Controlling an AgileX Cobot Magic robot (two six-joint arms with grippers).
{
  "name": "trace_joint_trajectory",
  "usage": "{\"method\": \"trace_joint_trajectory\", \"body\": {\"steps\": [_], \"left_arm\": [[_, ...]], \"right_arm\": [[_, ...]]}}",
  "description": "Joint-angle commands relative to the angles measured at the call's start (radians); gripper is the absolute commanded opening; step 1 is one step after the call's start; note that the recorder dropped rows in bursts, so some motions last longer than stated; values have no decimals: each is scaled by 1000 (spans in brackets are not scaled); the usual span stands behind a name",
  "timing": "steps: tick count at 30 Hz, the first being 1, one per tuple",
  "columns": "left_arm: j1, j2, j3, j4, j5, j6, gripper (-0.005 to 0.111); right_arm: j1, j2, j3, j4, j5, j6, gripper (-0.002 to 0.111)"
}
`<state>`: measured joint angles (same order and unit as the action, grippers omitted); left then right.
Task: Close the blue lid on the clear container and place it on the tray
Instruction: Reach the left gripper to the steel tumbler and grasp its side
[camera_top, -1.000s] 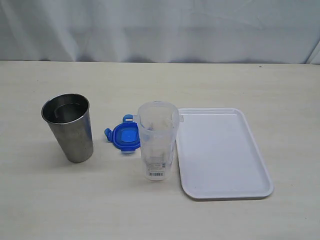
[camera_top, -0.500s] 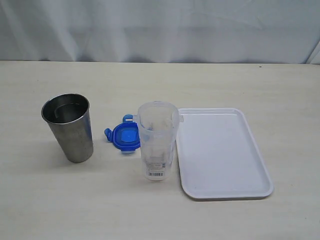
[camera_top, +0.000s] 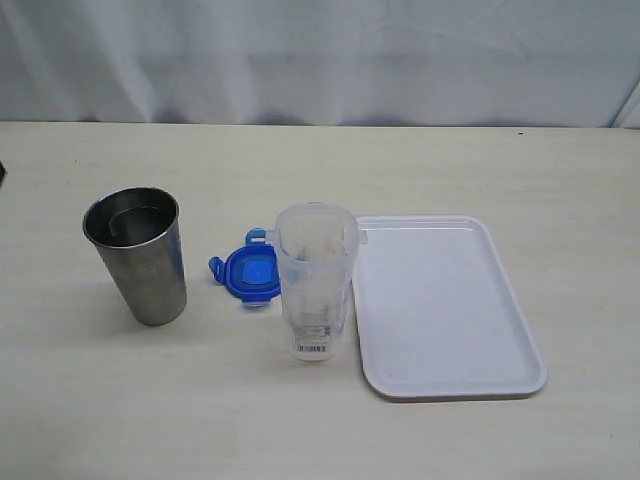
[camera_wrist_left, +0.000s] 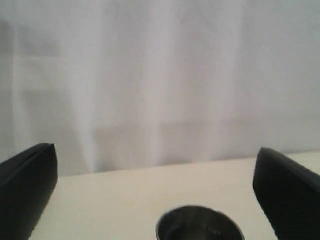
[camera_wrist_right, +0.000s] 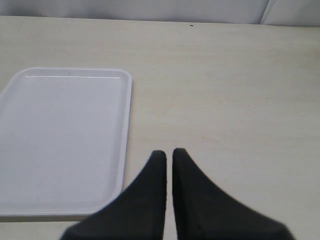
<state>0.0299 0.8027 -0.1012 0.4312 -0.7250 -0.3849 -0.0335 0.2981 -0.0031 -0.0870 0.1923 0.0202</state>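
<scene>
Left hand (camera_wrist_left: 156, 160): jaws spread wide apart and gripping nothing; its two dark fingers (camera_wrist_left: 27, 185) stand at opposite edges of the left wrist view.
Under the left hand: the round rim of the steel tumbler (camera_wrist_left: 200, 225) shows between the fingers. It stands on the pale desk (camera_wrist_left: 125, 190), with a white curtain (camera_wrist_left: 160, 75) beyond.
Right hand (camera_wrist_right: 169, 154): its two dark fingers (camera_wrist_right: 150, 200) are pressed together with only a thin slit between them, and they hold nothing.
Around the right hand: it hangs above bare desk beside one long edge of the tray (camera_wrist_right: 65, 140), apart from it.
Clear container (camera_top: 315, 280): upright on the desk near the middle of the scene, top open. A barcode label (camera_top: 313, 349) sits near its base. It is just left of the tray's left rim; whether the two touch cannot be told.
Blue lid (camera_top: 250, 272): lies flat on the desk, off the container and just to its left. The container's wall covers the lid's right edge in the exterior view.
Tray (camera_top: 450, 300): white and flat, on the right half of the desk, long side running near to far.
Steel tumbler (camera_top: 140, 255): upright on the left of the desk, well apart from the lid.
Curtain (camera_top: 320, 60): hangs along the far edge of the desk.
</scene>
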Motion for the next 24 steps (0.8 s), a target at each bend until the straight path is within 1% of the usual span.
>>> {"method": "trace_joint_trajectory", "body": {"steps": [1, 4, 8, 11, 19, 24], "left_arm": [[-7, 193, -6, 93, -113, -5, 105], [-7, 310, -6, 129, -200, 23, 105], [-7, 458, -6, 134, -280, 127, 105], [-7, 550, -6, 169, -354, 146, 105], [-7, 740, -6, 189, -496, 267, 105], [-7, 846, -21, 189, -496, 310, 105]], "right_arm": [[2, 3, 3, 1, -14, -6, 5], [2, 3, 3, 1, -14, -6, 5], [2, 3, 3, 1, -14, -6, 5], [2, 3, 3, 1, -14, -6, 5], [2, 3, 3, 1, -14, -6, 5], [2, 3, 3, 1, -14, -6, 5]]}}
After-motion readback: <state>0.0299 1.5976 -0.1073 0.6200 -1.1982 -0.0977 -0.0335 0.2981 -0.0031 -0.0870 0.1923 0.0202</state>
